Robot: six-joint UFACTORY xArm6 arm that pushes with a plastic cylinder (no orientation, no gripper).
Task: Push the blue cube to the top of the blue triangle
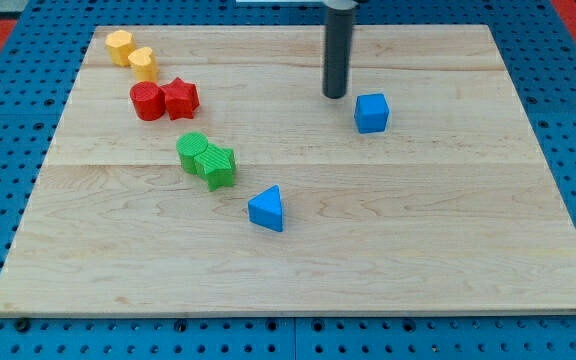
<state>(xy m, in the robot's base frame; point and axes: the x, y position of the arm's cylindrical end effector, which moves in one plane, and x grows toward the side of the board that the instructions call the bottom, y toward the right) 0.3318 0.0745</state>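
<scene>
Rod moving just up-left of the blue cube, not touching it.

The rod stands straight up, coming down from the view's top, with my tip (335, 95) on the desk (448, 250) close beside the blue cube (372, 113). The tool is a bare rod, so it's grasping nothing. The blue triangle (267, 209) sits well apart, toward the view's bottom left. Along the left run two yellow blocks (130, 54), two red blocks (164, 99) and two green blocks (207, 159), each pair touching.
</scene>
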